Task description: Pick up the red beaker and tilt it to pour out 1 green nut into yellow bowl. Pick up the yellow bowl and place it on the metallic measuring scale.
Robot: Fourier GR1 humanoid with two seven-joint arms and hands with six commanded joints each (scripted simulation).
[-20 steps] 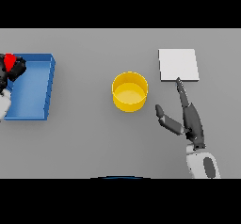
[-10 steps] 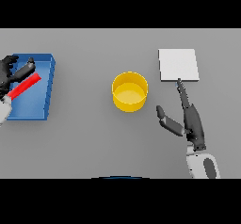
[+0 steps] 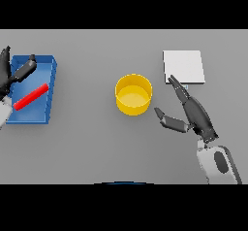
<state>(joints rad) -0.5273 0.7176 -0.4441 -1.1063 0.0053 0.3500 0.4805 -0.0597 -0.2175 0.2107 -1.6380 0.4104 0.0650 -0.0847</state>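
Between yellow bowl (image 3: 133,94) and right hand (image 3: 193,114), bare table (image 3: 97,147).

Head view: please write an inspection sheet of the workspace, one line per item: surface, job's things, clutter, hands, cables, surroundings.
Surface: grey table, flat and plain.
Job's things: red beaker lies tilted over the blue tray at the left; yellow bowl stands upright at the centre, nothing seen inside it; metallic measuring scale sits at the right rear, nothing on it. No green nut seen.
Clutter: nothing seen.
Hands: left hand at the tray's left edge, fingers spread, by the beaker's lower end; right hand open, in front of the scale, right of the bowl, holding nothing.
Cables: nothing seen.
Surroundings: nothing seen beyond the table.
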